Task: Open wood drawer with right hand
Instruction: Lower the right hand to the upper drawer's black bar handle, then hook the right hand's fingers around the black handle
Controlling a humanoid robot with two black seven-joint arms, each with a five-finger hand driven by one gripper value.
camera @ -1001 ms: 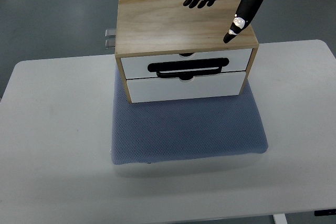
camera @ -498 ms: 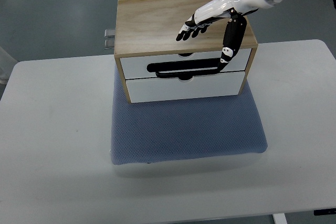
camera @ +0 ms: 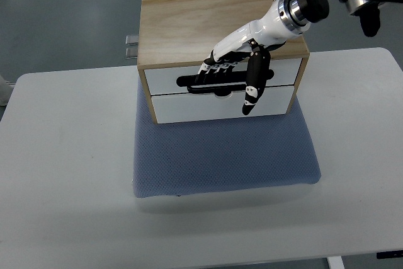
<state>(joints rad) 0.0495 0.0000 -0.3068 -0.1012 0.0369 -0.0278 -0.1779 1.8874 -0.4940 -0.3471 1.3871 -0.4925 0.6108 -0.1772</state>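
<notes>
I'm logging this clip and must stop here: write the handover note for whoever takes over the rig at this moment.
Right hand: open, fingers extended over the black handle of the upper white drawer front; no grasp visible.
Left hand: not in view.
Light wooden two-drawer cabinet sits on a blue-grey mat on the white table.
Done: hand brought to the handle.
Left: hook the handle and pull; both drawers look closed.

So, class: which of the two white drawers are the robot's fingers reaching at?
The upper drawer: the right hand has its fingers at that drawer's black handle. The lower drawer sits untouched beneath.
</notes>
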